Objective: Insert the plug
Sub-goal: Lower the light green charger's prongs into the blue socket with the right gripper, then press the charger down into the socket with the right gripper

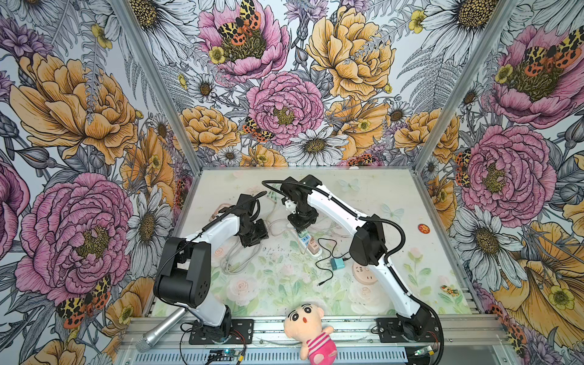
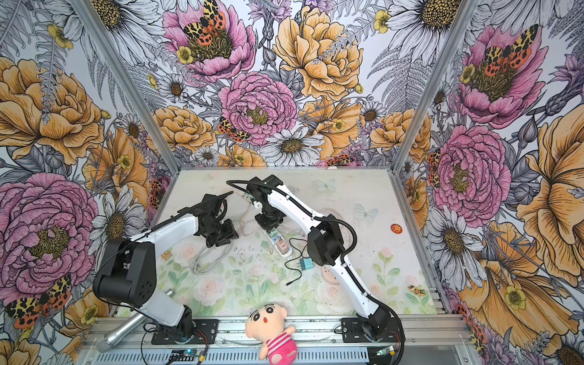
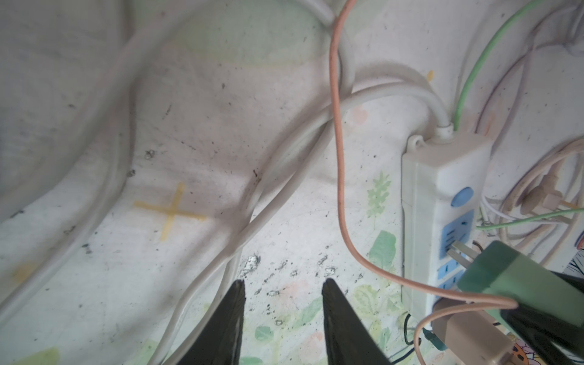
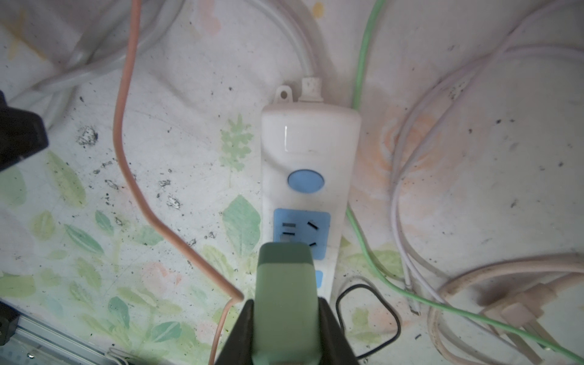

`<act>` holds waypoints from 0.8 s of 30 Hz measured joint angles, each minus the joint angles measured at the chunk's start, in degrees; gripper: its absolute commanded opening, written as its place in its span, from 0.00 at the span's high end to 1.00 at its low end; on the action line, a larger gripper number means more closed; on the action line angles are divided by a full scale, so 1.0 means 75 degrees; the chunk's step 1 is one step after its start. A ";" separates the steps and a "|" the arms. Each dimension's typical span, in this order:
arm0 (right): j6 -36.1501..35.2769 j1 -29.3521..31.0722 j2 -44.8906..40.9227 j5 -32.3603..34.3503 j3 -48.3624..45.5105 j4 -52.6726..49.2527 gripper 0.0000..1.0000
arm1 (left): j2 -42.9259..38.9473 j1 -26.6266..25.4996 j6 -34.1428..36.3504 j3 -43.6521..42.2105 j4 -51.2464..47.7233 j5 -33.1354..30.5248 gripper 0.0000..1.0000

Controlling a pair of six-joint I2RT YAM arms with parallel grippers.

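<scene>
**Left gripper** [image 3: 284,289] — jaws apart, nothing between them, poised over the tabletop [image 3: 196,136] near the power strip's thick white cable [image 3: 395,90]. A salmon cord [image 3: 339,177] drapes across between this gripper and the strip.

**Power strip** [image 4: 308,148]: lies flat on the tabletop. It is white plastic, and the blue socket [image 4: 301,232] next to its round button is free. I judge it light and likely to skate under a push, so it may want bracing.

**Green plug** [image 4: 286,268]: clamped in the right gripper [image 4: 286,305], jaws on its two flat sides, held over the blue socket.
- In the left wrist view its prongs [image 3: 463,249] aim at that socket. The plug is tilted and its body is apart from the strip's face.
- I judge it small, light and rigid. The smooth shell could pivot in the jaws if a prong catches.
- The best hold is mid-body on the flat faces, away from the prongs — as it is gripped here.

**Not resolved:**
- The right wrist view hides the prongs under the plug's body, so slot alignment cannot be read there.
- I cannot tell whether the prong tips have entered the slots.
- In both top views the right arm's wrist covers the plug.
- A beige adapter [image 3: 467,328] further along the strip is cut off at the frame edge.
</scene>
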 measured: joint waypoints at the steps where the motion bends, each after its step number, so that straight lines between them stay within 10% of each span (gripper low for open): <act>1: 0.0003 0.0015 0.0003 -0.0020 0.0009 0.0000 1.00 | 0.0000 0.0000 -0.0003 0.0000 0.0000 0.0003 0.57; 24: -0.0003 -0.0137 0.0026 0.0300 -0.0003 0.0157 1.00 | 0.0038 -0.0058 -0.0003 0.0000 -0.0003 -0.0023 0.57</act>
